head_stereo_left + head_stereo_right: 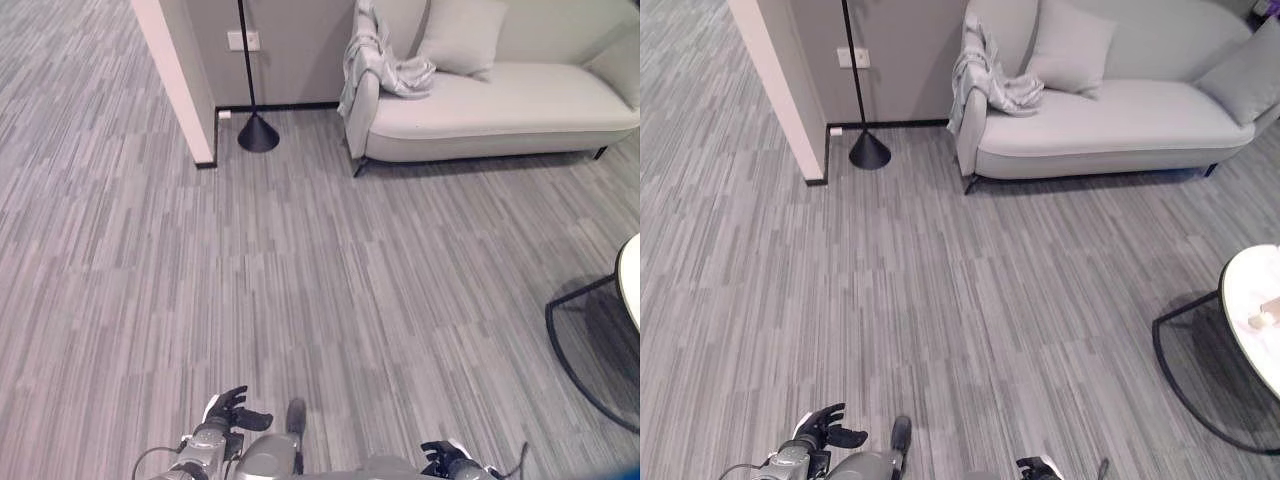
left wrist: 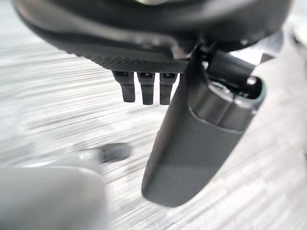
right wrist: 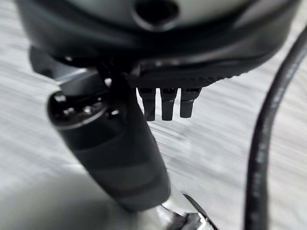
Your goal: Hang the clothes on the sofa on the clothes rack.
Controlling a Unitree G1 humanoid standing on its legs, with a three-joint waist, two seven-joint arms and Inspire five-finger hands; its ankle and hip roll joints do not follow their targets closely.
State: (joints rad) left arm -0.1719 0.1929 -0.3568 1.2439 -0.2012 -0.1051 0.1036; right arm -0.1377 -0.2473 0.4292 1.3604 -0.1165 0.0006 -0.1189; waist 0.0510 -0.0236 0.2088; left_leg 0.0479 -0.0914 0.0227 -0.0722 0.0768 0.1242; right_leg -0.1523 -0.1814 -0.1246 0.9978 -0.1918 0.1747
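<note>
A light grey garment (image 1: 385, 60) lies crumpled over the left armrest of the pale sofa (image 1: 520, 105), far ahead across the carpet; it shows again as the garment (image 1: 990, 72) in the right eye view. My left hand (image 1: 232, 411) hangs low at the bottom edge, fingers relaxed and holding nothing. In the left wrist view the fingers (image 2: 144, 87) point straight down beside the thumb (image 2: 192, 143). My right hand (image 1: 445, 460) sits at the bottom right, empty, with straight fingers (image 3: 165, 103) over the floor.
A floor lamp with a black cone base (image 1: 257, 132) stands by a wall corner (image 1: 180, 90) left of the sofa. Cushions (image 1: 462, 35) rest on the sofa. A round white side table (image 1: 1255, 310) with a black wire frame stands at the right. Grey striped carpet lies between.
</note>
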